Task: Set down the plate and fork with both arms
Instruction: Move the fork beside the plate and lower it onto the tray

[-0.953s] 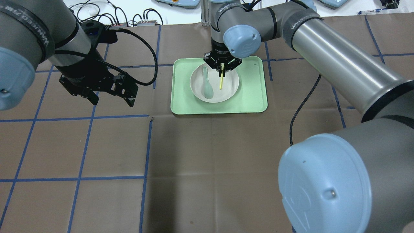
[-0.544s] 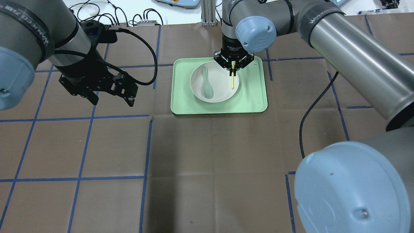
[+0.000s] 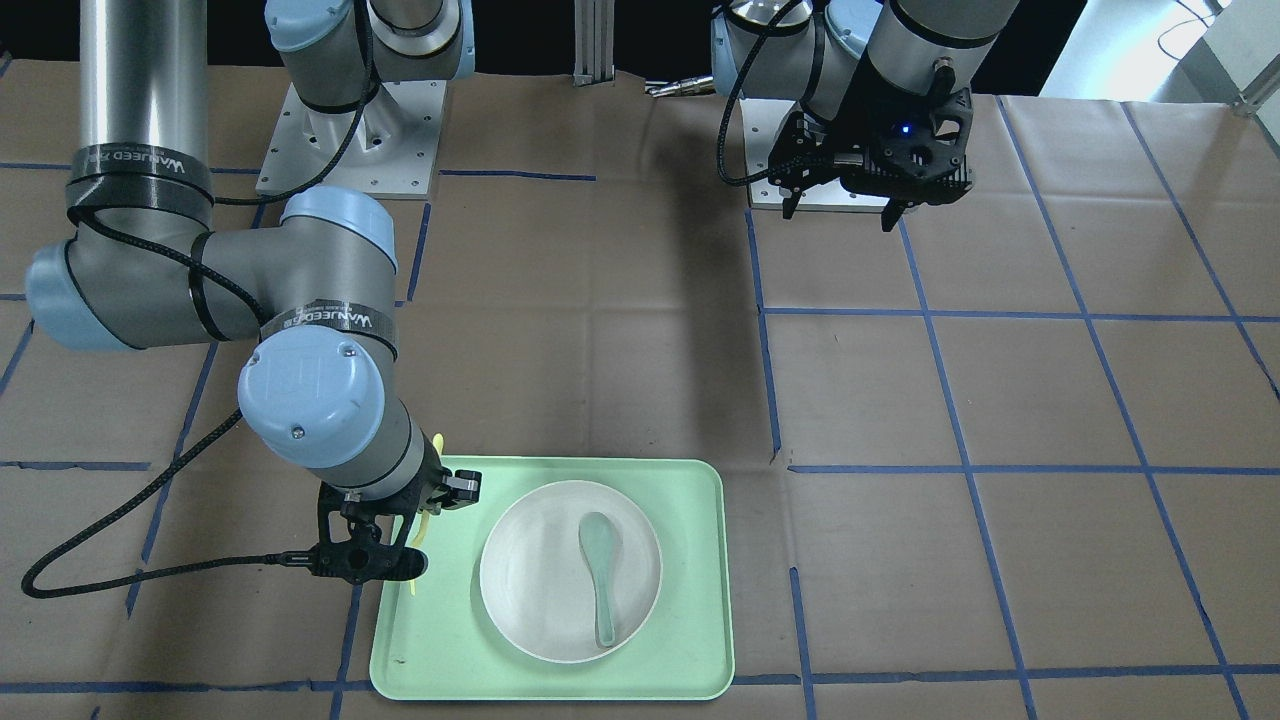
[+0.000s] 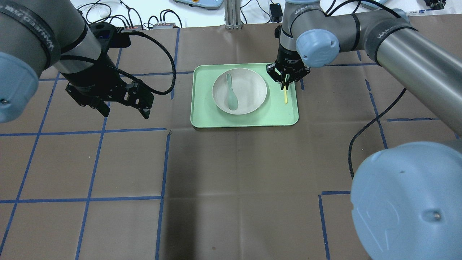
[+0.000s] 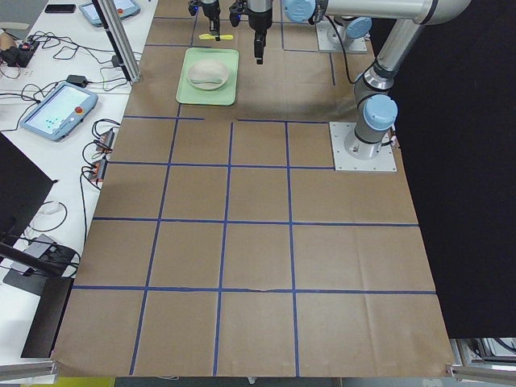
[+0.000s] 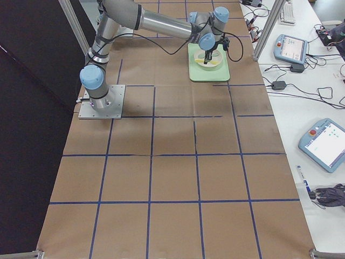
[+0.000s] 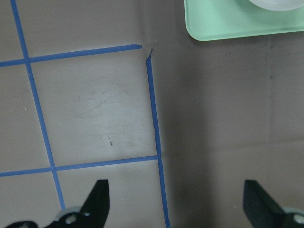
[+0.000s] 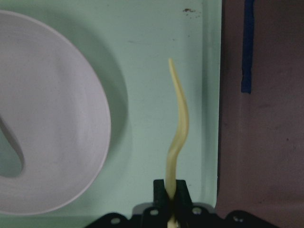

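Observation:
The off-white plate [image 4: 249, 85] sits in the mint-green tray [image 4: 281, 112]; it also shows in the front view [image 3: 530, 590] and the right wrist view [image 8: 47, 118]. My right gripper [image 4: 286, 82] is shut on the pale-yellow fork [image 4: 285, 96] and holds it by the middle. The fork hangs over the tray's bare strip between the plate and the tray's right rim, as the right wrist view [image 8: 178, 123] shows. I cannot tell if the fork touches the tray. My left gripper [image 4: 126, 113] is open and empty above the table, left of the tray.
A grey-green spoon [image 4: 231, 96] lies in the plate. The table is brown paper with blue tape lines [image 4: 90, 198]. A black cable [image 4: 357, 133] hangs from my right arm, right of the tray. Cables and boxes lie beyond the far edge.
My right gripper has carried the fork to the right, from above the plate to over the tray's right strip. The left arm has not moved.

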### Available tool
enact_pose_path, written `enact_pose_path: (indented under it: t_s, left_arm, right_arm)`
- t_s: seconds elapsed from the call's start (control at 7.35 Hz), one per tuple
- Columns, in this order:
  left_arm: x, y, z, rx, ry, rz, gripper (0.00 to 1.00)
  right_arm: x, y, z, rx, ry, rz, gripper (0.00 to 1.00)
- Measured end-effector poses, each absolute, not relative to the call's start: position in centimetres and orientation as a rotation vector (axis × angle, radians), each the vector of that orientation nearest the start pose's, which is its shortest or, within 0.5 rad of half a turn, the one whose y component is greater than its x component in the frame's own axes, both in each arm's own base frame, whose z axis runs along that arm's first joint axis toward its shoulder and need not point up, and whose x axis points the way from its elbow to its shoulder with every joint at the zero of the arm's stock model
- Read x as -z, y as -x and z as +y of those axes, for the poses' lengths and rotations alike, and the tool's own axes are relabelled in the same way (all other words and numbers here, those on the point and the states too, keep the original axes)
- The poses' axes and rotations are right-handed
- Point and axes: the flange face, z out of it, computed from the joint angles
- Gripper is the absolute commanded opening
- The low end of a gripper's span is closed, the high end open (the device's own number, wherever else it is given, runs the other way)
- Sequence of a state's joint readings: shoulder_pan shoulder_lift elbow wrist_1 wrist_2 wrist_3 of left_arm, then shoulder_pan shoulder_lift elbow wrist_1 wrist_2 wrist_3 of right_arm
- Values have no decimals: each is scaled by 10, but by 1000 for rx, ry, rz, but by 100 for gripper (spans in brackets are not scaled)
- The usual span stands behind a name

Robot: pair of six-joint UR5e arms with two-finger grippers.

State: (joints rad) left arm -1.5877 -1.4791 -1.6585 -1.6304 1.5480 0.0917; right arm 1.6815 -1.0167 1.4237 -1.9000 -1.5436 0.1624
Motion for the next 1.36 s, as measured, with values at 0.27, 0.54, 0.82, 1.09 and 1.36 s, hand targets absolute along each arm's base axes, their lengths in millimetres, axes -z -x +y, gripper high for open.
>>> enact_pose_path:
  t_s: [0.27,0.54,0.82,1.09,1.36]
  left_arm:
    - [-482,143,-446,-81,-170,3161,100]
    - [-482,143,-446,-79,-171,3161,100]
    - [-482,143,-447,-78,-170,3161,100]
    - [-483,143,-447,-77,-168,3162,100]
    - [-483,142,-447,-76,-167,3163,100]
  right_arm:
    - [-223,-211,-667,-105,-82,3115,3]
    - [-200,-212,-674,-104,-85,3113,4]
    - [-188,-213,-679,-95,-83,3111,30]
    - [-189,-214,-679,-87,-83,3112,57]
    - [-189,-213,-680,-85,-83,3114,57]
